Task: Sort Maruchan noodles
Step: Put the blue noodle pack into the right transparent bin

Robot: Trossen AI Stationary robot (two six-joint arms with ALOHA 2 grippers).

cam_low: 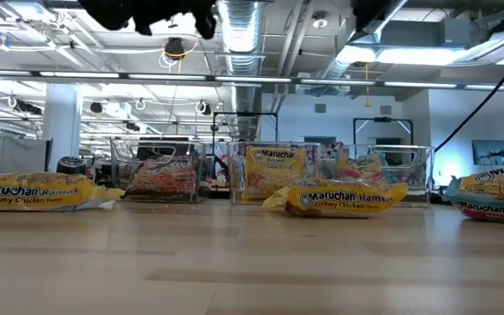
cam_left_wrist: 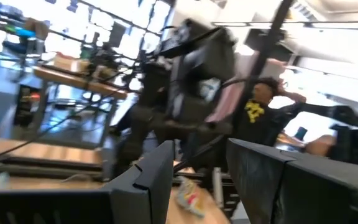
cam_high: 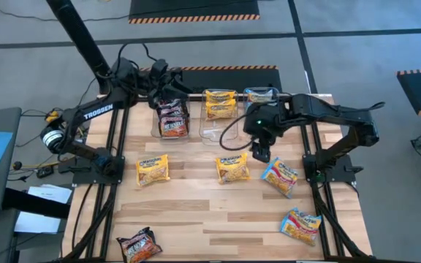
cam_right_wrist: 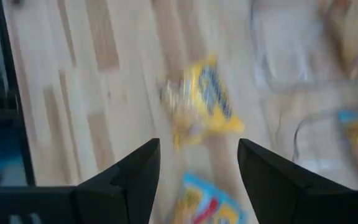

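Across the wooden table (cam_high: 218, 212) the ramen packets are partly sorted and partly still loose. At the far edge stand three clear tubs in a row: the left tub (cam_high: 171, 120) holds dark maroon packets (cam_high: 172, 117), the middle tub (cam_high: 219, 109) holds yellow ones (cam_high: 219, 103), and the right tub (cam_high: 260, 96) holds what looks like a blue packet, though the arm hides most of it.

The left arm (cam_high: 101, 109) reaches over the left tub; its pincer (cam_high: 168, 77) hangs above the maroon packets with fingers apart and nothing between them.

The right arm (cam_high: 327, 117) stretches in from the right, its pincer (cam_high: 260, 152) hovering above bare table just in front of the right tub, fingers spread wide and empty. Its wrist camera looks down on a yellow packet (cam_right_wrist: 201, 102) and a blue one (cam_right_wrist: 207, 202).

Loose on the table: a yellow packet (cam_high: 152, 169) at left, another yellow (cam_high: 232, 168) at centre, a blue-pink packet (cam_high: 279, 177) just right of it, a second blue-pink (cam_high: 301, 225) near the front right, and a maroon packet (cam_high: 139, 245) at the front left edge.
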